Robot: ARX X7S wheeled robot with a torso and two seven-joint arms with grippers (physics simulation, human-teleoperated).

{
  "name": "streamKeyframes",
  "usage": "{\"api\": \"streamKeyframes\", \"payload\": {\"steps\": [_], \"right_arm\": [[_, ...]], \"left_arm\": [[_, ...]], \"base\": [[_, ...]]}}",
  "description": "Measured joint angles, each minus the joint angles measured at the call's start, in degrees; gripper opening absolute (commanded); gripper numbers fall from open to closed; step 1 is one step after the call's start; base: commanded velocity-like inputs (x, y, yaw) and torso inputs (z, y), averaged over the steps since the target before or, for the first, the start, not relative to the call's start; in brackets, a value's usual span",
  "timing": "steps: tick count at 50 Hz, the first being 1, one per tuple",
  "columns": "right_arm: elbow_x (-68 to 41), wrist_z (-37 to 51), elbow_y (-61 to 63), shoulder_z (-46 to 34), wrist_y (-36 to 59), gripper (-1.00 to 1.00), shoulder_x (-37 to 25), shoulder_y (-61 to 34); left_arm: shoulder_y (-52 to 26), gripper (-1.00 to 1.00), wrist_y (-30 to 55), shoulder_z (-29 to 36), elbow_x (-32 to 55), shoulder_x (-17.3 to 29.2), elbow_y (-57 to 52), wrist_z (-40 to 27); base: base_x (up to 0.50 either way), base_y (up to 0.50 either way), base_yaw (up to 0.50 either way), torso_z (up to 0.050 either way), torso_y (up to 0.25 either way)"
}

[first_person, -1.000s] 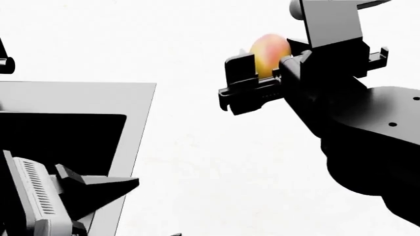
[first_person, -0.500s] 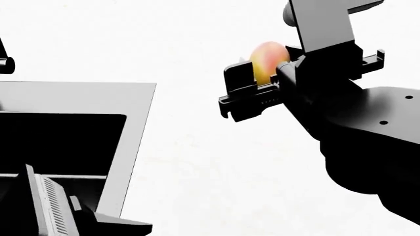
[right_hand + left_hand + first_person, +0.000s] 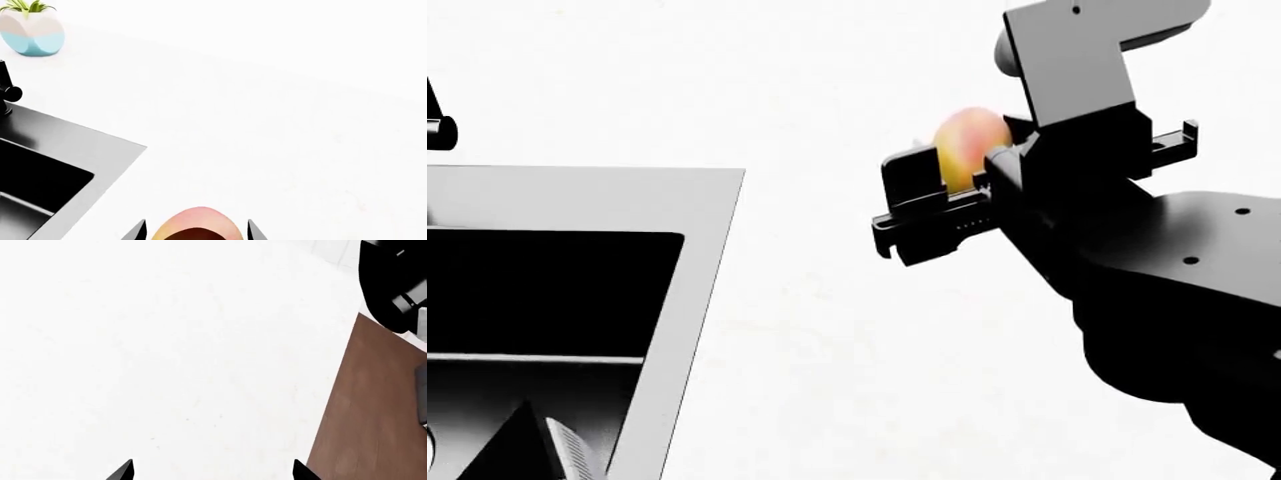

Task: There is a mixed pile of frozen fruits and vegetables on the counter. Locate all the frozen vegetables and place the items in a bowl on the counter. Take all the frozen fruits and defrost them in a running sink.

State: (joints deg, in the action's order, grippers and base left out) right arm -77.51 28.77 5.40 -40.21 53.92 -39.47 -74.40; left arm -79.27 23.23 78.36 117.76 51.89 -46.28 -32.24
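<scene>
Peach-coloured fruit [image 3: 968,142] is sitting pinched in the right gripper [image 3: 961,180] above the white bench [image 3: 827,330], well short of the sink [image 3: 554,290]; being round, it risks slipping out during the carry.

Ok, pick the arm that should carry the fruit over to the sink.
Right. The right hand already grips the peach-coloured fruit, with the sink to its left. The left hand holds nothing.
</scene>
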Motion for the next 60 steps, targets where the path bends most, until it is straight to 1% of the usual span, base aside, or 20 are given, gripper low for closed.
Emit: {"api": "streamKeyframes", "payload": {"steps": [8,17,24,39,60], "right_arm": [[-0.09,-0.09,0.02,-0.13,-0.02,-1.0,-0.14,0.32],[0.02,-0.52,-0.11,-0.36,-0.34,-1.0,-0.26,1.05],[0.11,-0.91,-0.39,-0.62,-0.5,-1.0,-0.21,1.49],[-0.07,-1.41,-0.94,-1.11,-0.25,-1.0,-0.02,1.81],[0.25,-2.35,-1.65,-1.79,-0.4,-1.0,0.07,2.41]], "left_arm": [[0.13,1.0,0.88,0.95,0.6,-0.61,0.13,-1.7],[-1.4,1.0,2.05,1.06,2.19,-0.26,-0.07,-3.7],[-5.55,1.0,3.47,-0.4,5.92,0.19,0.18,-4.67],[-14.03,1.0,5.06,-2.95,15.35,-0.36,-0.76,-8.8],[-13.89,1.0,8.55,0.58,17.96,2.52,-2.4,-13.91]], "base": [[0.0,0.0,0.0,0.001,0.0],[0.0,0.0,0.0,0.0,0.0],[0.0,0.0,0.0,0.0,0.001],[0.0,0.0,0.0,0.0,0.0],[0.0,0.0,0.0,0.0,0.0]]}}
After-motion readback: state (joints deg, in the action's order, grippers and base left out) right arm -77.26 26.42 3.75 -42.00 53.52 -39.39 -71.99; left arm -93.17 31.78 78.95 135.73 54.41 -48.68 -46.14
